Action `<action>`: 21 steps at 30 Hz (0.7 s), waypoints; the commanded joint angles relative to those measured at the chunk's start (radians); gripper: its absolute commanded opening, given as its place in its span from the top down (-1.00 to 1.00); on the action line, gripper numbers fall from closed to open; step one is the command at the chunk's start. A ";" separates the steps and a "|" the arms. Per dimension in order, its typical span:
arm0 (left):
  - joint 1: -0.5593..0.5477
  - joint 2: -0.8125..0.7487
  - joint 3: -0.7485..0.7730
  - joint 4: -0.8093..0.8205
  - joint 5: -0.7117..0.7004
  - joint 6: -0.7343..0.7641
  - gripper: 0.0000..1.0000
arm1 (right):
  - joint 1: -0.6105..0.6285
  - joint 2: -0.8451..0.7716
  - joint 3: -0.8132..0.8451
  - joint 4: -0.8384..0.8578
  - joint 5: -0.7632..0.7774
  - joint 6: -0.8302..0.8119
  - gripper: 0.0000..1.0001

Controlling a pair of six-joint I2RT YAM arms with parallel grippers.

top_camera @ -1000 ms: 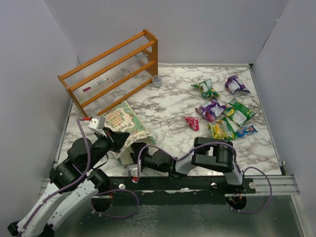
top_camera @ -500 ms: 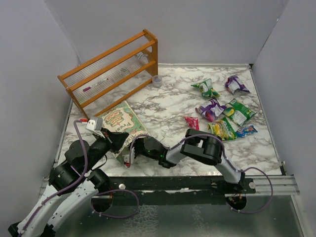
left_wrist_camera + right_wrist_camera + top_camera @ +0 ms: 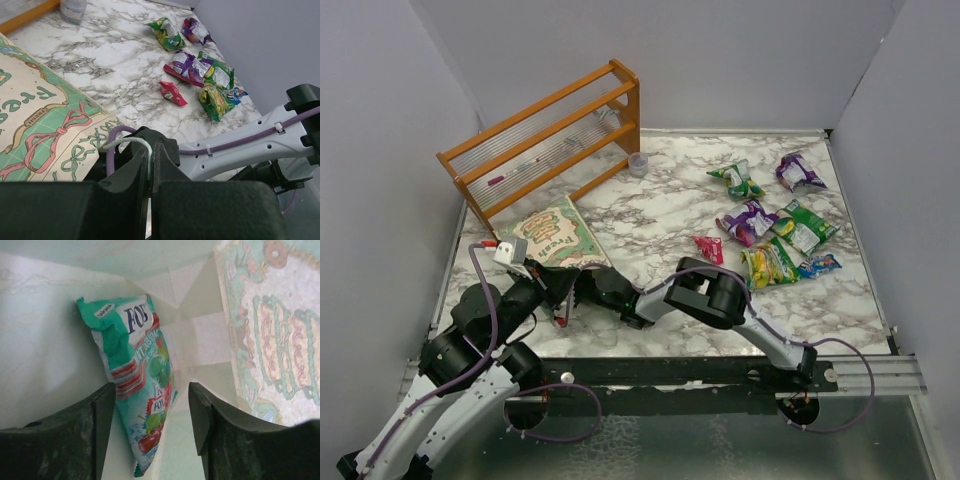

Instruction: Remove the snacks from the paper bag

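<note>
Snacks: seven on table; one packet inside paper bag.

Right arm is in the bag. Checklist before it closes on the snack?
1. Right gripper open: ok, its jaws stand apart.
2. Right gripper inside the paper bag: ok, the wrist view shows cream walls around it.
3. Teal packet lined up: ok, its lower half lies between the two fingers.
4. Fingers touching the packet: cannot tell.
5. Only one packet in the grasp zone: ok, no other shows in the wrist view.
6. Left gripper shut at the bag's mouth: ok. Whether it pinches the bag's edge: cannot tell.
</note>
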 commanded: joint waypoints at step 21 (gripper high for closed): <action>0.005 -0.009 0.010 0.020 0.009 0.009 0.93 | -0.051 -0.037 -0.062 0.030 -0.026 0.102 0.97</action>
